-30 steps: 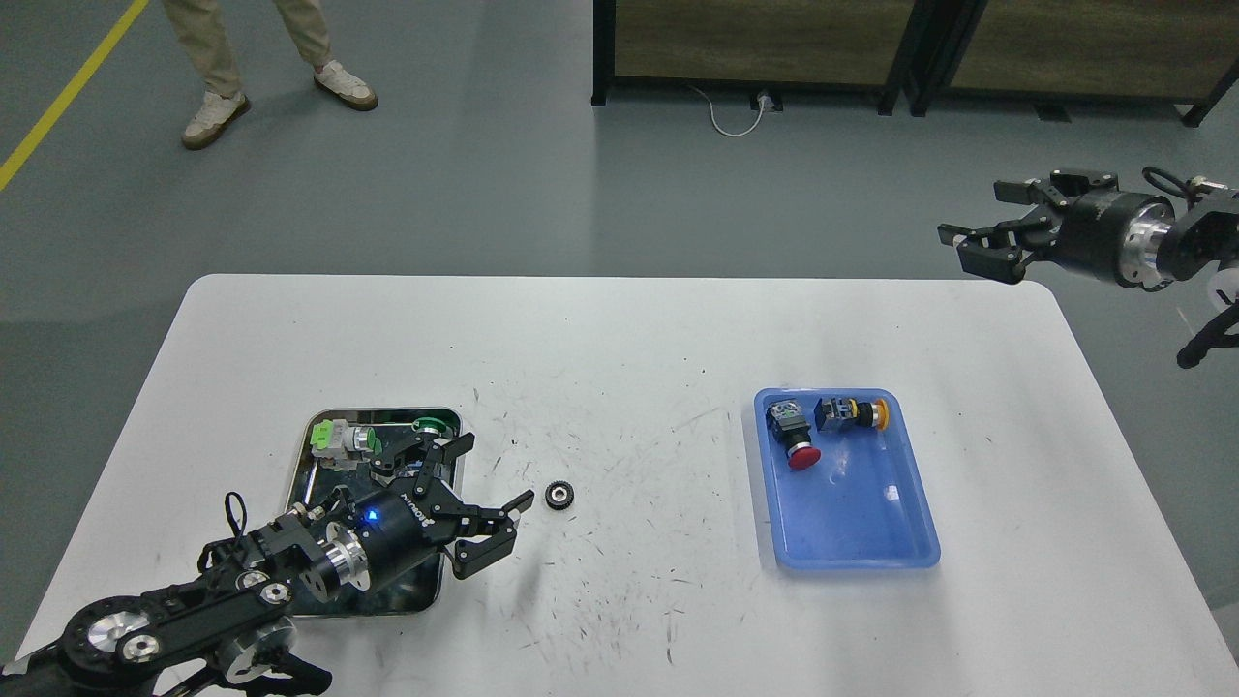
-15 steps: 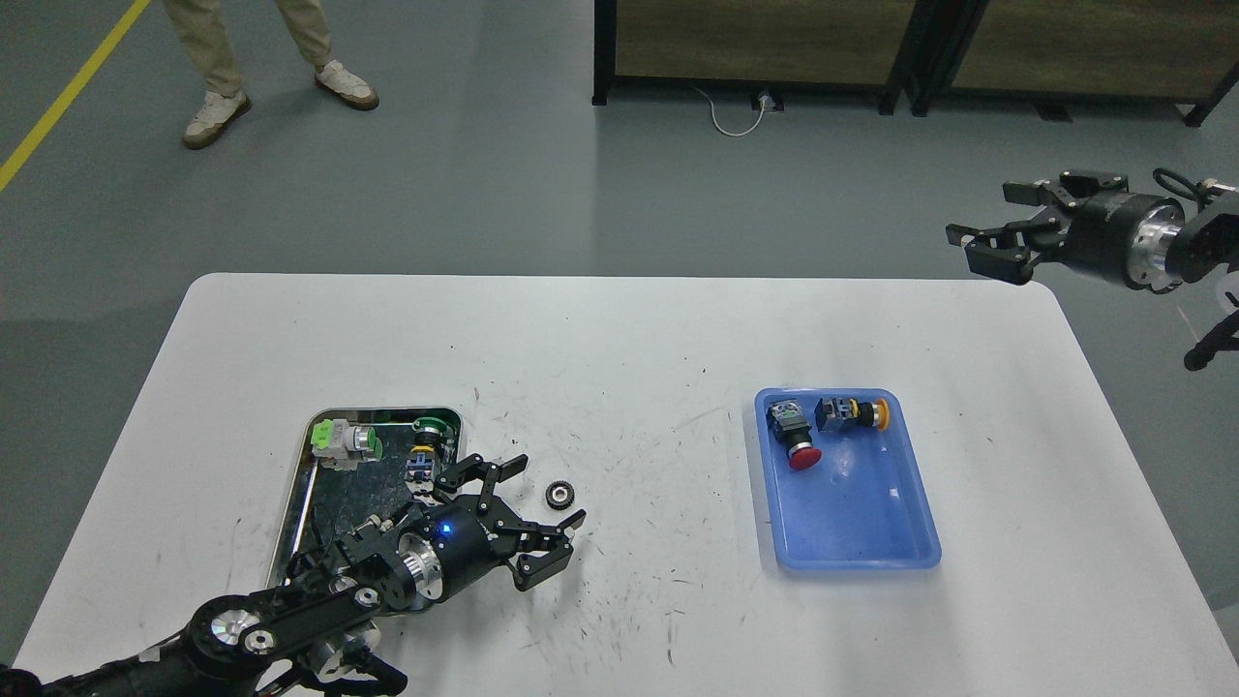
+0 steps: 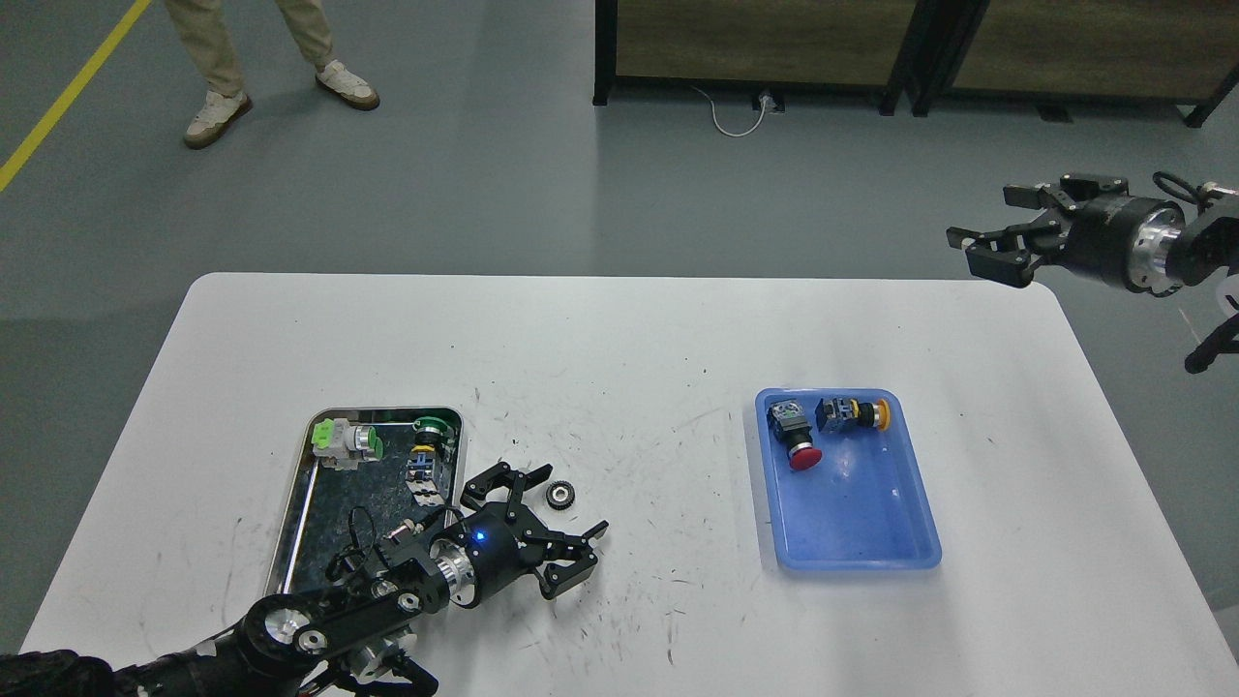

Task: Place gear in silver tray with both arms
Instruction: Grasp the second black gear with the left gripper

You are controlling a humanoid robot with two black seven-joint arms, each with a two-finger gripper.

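A small black gear point(image 3: 559, 496) lies flat on the white table, just right of the silver tray point(image 3: 293, 528). The tray holds a green and white switch part point(image 3: 341, 440) and a green and blue button part point(image 3: 426, 447). My left gripper point(image 3: 557, 518) is open and empty, its fingers spread beside the gear on its near side, with one finger point(image 3: 503, 481) just left of it. My right gripper point(image 3: 997, 240) is open and empty, held high past the table's far right corner.
A blue plastic tray point(image 3: 857, 523) at the right holds a red push button point(image 3: 796, 440) and a yellow-capped button point(image 3: 852, 413). A person's legs point(image 3: 261, 58) stand on the floor at far left. Dark cabinets point(image 3: 774, 44) stand behind the table.
My left gripper has moved right, off the silver tray and down beside the gear, uncovering the tray's contents. My right gripper has stayed in place.
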